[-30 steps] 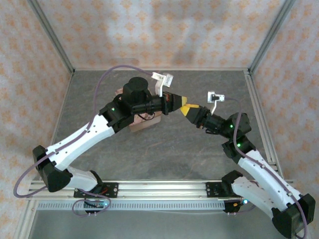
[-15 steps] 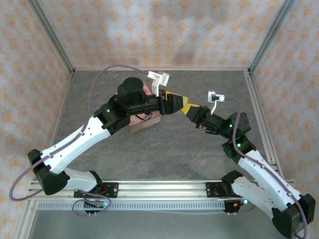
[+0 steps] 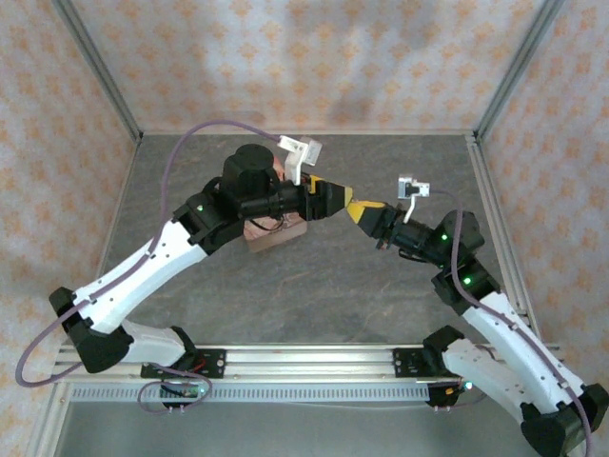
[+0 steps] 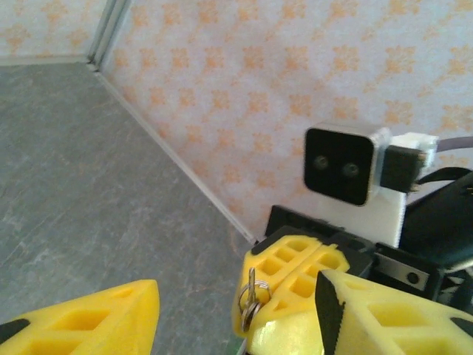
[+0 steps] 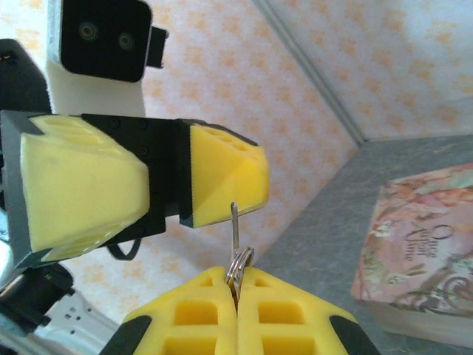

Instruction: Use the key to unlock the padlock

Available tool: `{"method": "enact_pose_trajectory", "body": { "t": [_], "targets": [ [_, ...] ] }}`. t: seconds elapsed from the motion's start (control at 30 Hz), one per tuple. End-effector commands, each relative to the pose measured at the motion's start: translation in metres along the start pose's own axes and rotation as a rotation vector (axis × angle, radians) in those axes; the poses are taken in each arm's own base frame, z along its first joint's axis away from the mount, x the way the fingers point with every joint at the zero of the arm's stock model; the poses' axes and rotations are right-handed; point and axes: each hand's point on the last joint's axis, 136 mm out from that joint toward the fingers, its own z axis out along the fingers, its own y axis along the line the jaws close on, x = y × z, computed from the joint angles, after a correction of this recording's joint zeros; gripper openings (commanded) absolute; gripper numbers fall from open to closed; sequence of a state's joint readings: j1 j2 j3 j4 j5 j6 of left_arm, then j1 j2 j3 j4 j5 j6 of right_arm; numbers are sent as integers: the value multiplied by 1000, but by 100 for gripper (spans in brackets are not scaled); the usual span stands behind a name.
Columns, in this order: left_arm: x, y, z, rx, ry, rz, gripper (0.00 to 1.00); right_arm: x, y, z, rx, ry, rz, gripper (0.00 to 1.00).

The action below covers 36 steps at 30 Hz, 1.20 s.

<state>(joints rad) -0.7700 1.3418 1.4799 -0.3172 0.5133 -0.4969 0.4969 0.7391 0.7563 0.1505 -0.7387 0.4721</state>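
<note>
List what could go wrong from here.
1. The right gripper pinches the key only at its ring end, so it could swivel or slip out.
2. The open left gripper sits very close; closing could knock the key or hit the right gripper.

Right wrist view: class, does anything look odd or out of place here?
Yes: the key stands upright in mid-air, pinched at its ring by the shut right gripper, its tip near a finger of the open left gripper.

I'm running this in a lab test cell: grey worktop (image 3: pixel 314 286), aluminium frame posts (image 3: pixel 95 67), orange-patterned panel walls (image 3: pixel 304 57), slotted mounting rail (image 3: pixel 304 360).
</note>
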Motion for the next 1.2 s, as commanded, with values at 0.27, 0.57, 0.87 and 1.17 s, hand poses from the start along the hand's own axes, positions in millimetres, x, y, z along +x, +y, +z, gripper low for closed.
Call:
{"method": "enact_pose_trajectory", "body": {
  "t": [0.27, 0.57, 0.87, 1.17],
  "targets": [
    [-13, 54, -16, -330, -74, -161, 78, -12, -63, -22, 596, 80, -501, 0],
    [-14, 50, -4, -323, -61, -296, 59, -18, -48, 0, 705, 37, -757, 0],
    [-1, 56, 12, -373, 10, -341, 55, -21, -29, 15, 705, -4, -835, 0],
    [-1, 53, 20, -347, 16, -369, 49, -18, -31, 24, 735, 13, -871, 0]
  ]
}}
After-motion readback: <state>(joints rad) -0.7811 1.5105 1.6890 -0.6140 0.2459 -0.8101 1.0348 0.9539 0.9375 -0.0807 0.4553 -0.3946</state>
